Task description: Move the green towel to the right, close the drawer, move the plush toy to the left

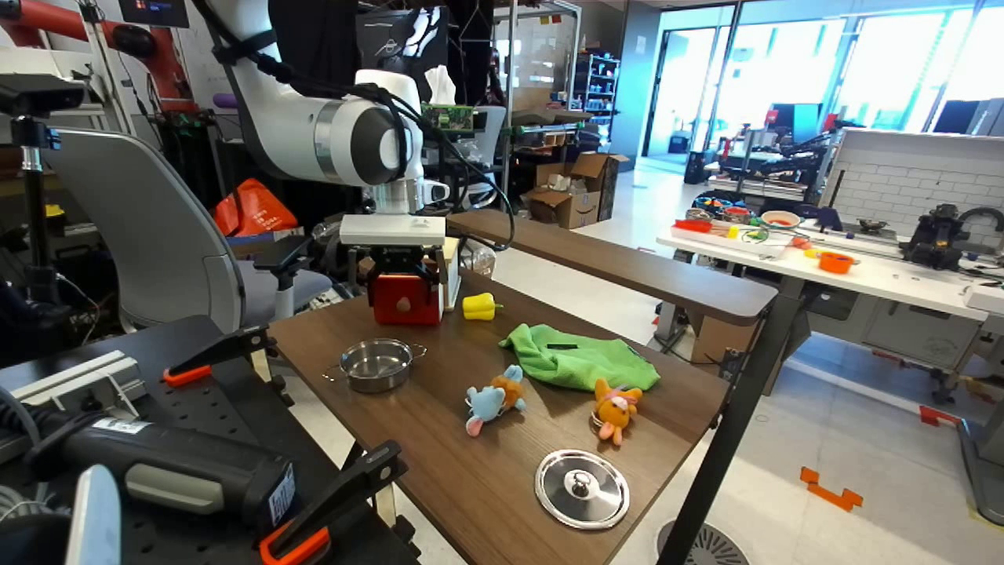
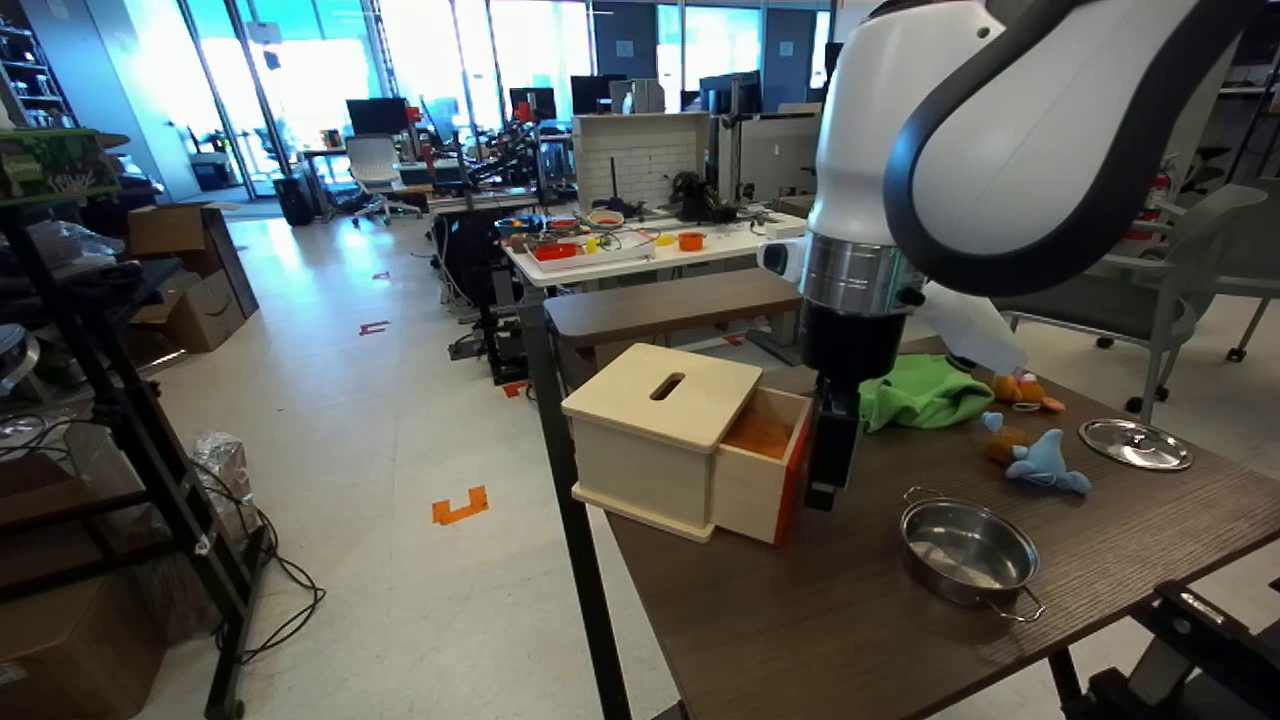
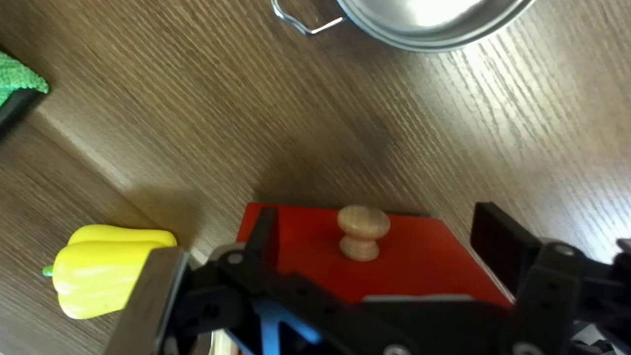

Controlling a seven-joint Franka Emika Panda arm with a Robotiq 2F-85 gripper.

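By the drawer [image 2: 752,492], tool [image 3: 377,220] downward.

In the wrist view the pot [image 3: 426,30] is cut off by the top edge and the green towel [image 3: 18,74] by the left, while the gripper [image 3: 380,234] covers the lower part of the drawer [image 3: 419,251] and an edge of the yellow pepper [image 3: 108,271]. In an exterior view, the orange patch [image 2: 757,436] inside the drawer may be its floor; I cannot tell.
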